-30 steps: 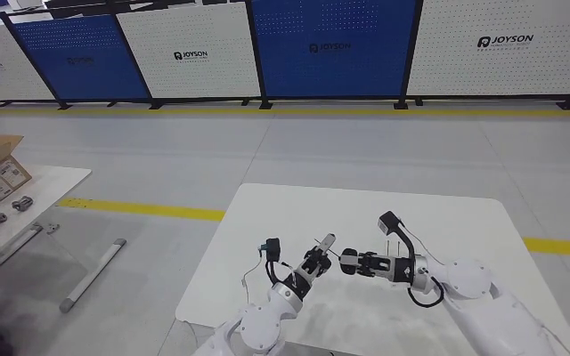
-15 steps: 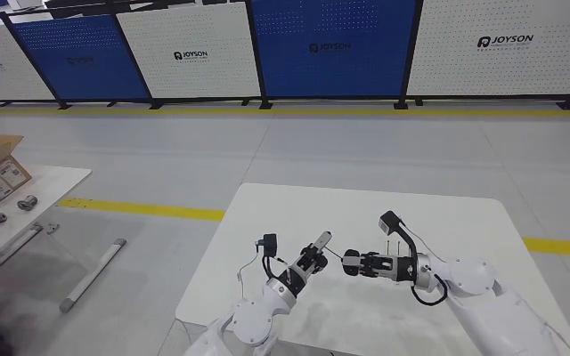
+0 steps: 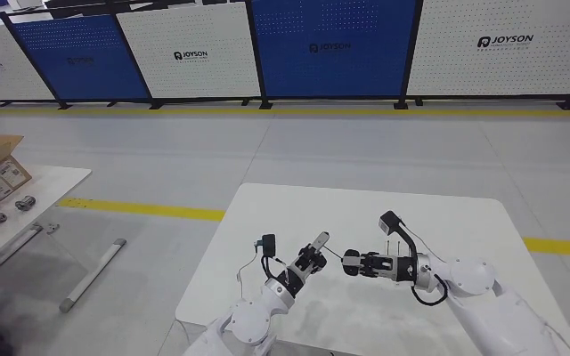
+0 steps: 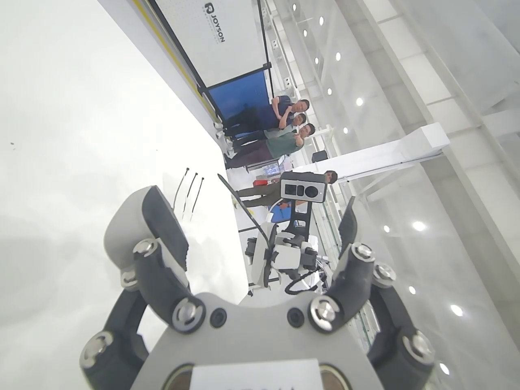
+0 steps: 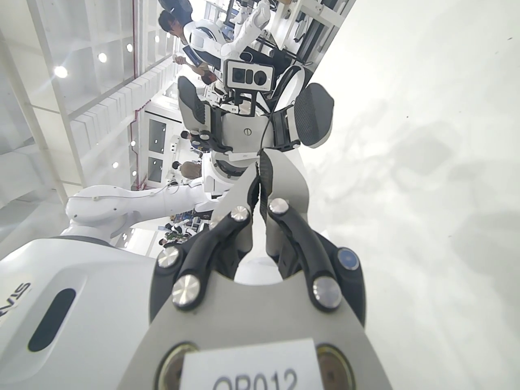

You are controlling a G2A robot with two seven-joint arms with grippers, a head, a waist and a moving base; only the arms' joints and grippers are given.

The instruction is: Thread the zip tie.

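At lower centre, the left gripper (image 3: 318, 246) is seen with fingers spread wide. Just beyond it, the zip tie (image 4: 239, 204) is pinched by the closed right gripper (image 5: 259, 176). The tie's free end should be centred between the fingers before it is grasped.

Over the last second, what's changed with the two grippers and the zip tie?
The grippers drew apart: the left gripper backed off toward its own side and the right gripper eased back slightly, mostly in the first half second. No grasp or release shows: the right gripper is shut on the zip tie, its free end toward the open left gripper, over the white table.
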